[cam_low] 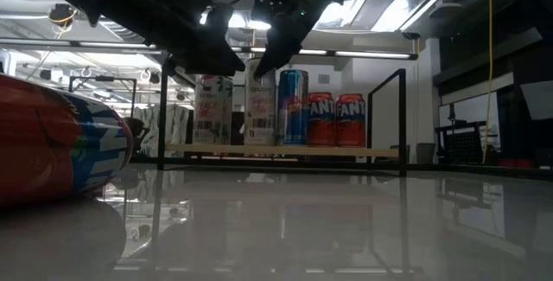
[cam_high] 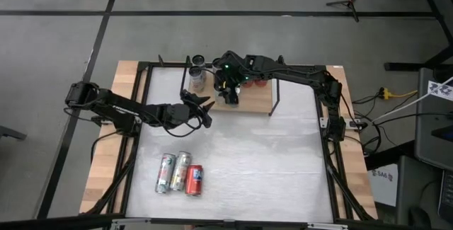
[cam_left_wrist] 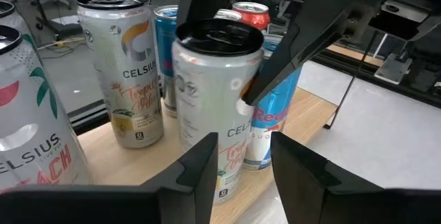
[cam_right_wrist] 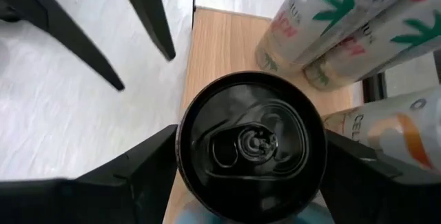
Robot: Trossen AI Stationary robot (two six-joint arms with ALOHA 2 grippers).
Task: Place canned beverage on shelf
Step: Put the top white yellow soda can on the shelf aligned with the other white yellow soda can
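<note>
1. Right end effector (cam_right_wrist: 244, 176) — positioned above the shelf (cam_high: 255, 101), fingers spread either side of a white Celsius can (cam_left_wrist: 217, 107) standing upright on the board; contact cannot be confirmed.
2. Left end effector (cam_left_wrist: 238, 165) — just off the shelf's front, fingers parted, holding nothing.
3. Three cans (cam_high: 180, 173) lie on the table (cam_high: 269, 166).

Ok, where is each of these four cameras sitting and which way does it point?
High: above the table, facing straight down; both arms show, left gripper and right gripper at the shelf.
Low: at tabletop height, facing level across to the shelf's cans; arms enter from above.
Left wrist: on the left arm, facing the white Celsius can past its own open fingers.
Right wrist: on the right arm, facing down onto that can's top.
Shared: both wrist views show that can and the other arm's gripper.
</note>
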